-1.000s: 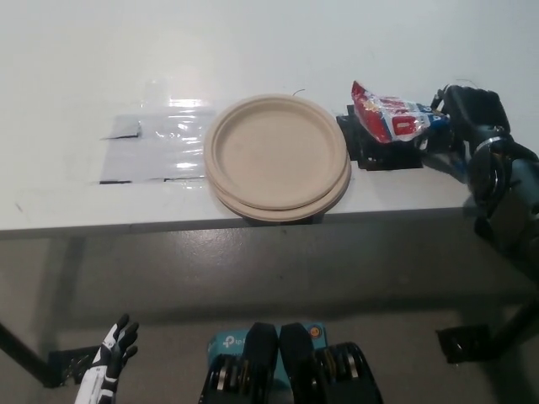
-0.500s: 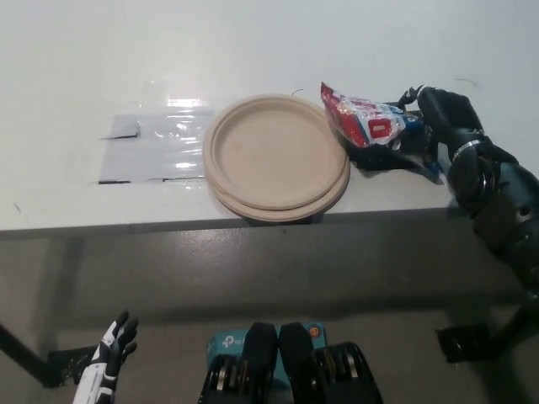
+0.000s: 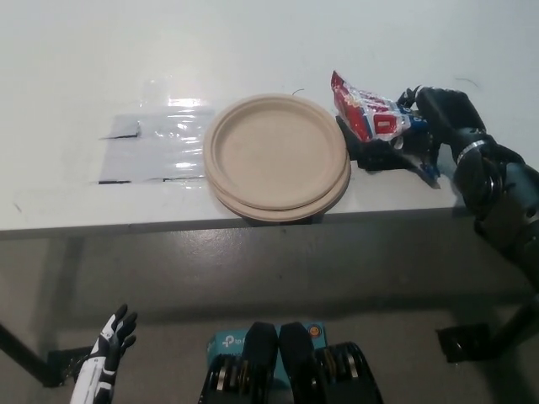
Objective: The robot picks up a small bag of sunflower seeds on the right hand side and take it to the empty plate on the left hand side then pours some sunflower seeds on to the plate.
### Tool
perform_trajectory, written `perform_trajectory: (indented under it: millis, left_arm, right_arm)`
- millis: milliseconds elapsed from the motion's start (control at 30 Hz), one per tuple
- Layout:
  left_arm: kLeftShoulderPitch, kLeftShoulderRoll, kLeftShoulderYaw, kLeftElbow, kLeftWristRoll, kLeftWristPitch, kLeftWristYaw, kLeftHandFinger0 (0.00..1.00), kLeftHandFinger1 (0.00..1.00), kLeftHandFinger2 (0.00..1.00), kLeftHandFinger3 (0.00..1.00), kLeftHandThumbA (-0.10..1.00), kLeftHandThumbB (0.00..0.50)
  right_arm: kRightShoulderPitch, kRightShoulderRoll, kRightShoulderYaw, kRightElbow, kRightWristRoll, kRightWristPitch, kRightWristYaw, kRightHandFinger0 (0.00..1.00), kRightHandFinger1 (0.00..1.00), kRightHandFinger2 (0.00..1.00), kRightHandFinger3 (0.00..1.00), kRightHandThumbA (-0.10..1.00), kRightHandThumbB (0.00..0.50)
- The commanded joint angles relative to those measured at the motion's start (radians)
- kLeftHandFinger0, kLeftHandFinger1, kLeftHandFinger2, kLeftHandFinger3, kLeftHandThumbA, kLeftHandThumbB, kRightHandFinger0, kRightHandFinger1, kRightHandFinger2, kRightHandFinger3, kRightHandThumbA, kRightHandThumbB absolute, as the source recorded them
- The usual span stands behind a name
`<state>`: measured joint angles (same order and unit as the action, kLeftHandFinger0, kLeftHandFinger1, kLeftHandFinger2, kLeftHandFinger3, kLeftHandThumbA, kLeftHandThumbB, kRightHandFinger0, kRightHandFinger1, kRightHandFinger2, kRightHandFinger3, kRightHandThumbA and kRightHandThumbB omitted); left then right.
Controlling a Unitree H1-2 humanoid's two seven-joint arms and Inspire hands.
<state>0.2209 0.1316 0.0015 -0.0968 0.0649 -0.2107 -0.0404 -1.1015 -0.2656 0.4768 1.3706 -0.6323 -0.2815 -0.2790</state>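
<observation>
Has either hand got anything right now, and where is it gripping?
The right hand holds the seed bag by its right end, beside the plate. The left hand holds nothing.

Plate (image 3: 278,153) near surface (image 3: 84,67) front edge. Bag (image 3: 370,116) just right of it, held by right hand (image 3: 442,114). Left hand (image 3: 105,366) low, below surface.

Likely lab or test room: plain white table (image 3: 76,50), taped clear plastic sheet (image 3: 152,143) left, grey floor (image 3: 253,278) near.
</observation>
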Motion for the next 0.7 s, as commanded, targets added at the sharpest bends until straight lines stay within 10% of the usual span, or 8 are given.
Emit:
perform_trajectory:
  millis: [0, 133, 367, 467, 533, 600, 667]
  left_arm:
    - [0.006, 0.012, 0.005, 0.000, -0.009, -0.046, -0.006, 1.00, 1.00, 1.00, 1.00, 1.00, 0.000]
    - [0.008, 0.013, 0.006, -0.005, -0.007, -0.040, -0.005, 1.00, 1.00, 1.00, 1.00, 1.00, 0.000]
    - [0.005, 0.012, 0.006, -0.015, -0.006, -0.019, -0.007, 1.00, 1.00, 1.00, 1.00, 1.00, 0.000]
    - [0.006, 0.013, 0.004, -0.018, -0.012, -0.013, -0.011, 1.00, 1.00, 1.00, 1.00, 1.00, 0.000]
    - [0.007, 0.013, 0.003, -0.017, -0.014, -0.016, -0.013, 1.00, 1.00, 1.00, 1.00, 1.00, 0.000]
    - [0.008, 0.014, 0.003, -0.022, -0.013, -0.014, -0.013, 1.00, 1.00, 1.00, 1.00, 1.00, 0.000]
    - [0.007, 0.015, 0.003, -0.025, -0.014, -0.016, -0.014, 1.00, 1.00, 1.00, 1.00, 1.00, 0.000]
  right_arm:
    - [-0.103, -0.035, 0.041, -0.043, -0.042, -0.046, -0.059, 0.00, 0.24, 0.51, 0.60, 0.24, 0.000]
    - [-0.126, -0.033, 0.107, -0.053, -0.089, -0.047, -0.074, 0.00, 0.10, 0.40, 0.50, 0.23, 0.000]
    - [-0.179, -0.010, 0.217, -0.059, -0.157, -0.030, -0.084, 0.00, 0.25, 0.57, 0.56, 0.46, 0.000]
    - [-0.191, 0.004, 0.253, -0.068, -0.185, -0.021, -0.109, 0.00, 0.09, 0.36, 0.35, 0.46, 0.000]
    - [-0.192, 0.008, 0.270, -0.069, -0.197, -0.022, -0.119, 0.16, 0.19, 0.39, 0.34, 0.46, 0.000]
    - [-0.193, 0.017, 0.288, -0.065, -0.207, -0.019, -0.125, 0.02, 0.04, 0.17, 0.22, 0.45, 0.000]
    - [-0.199, 0.024, 0.311, -0.057, -0.226, -0.003, -0.115, 0.02, 0.05, 0.16, 0.24, 0.47, 0.000]
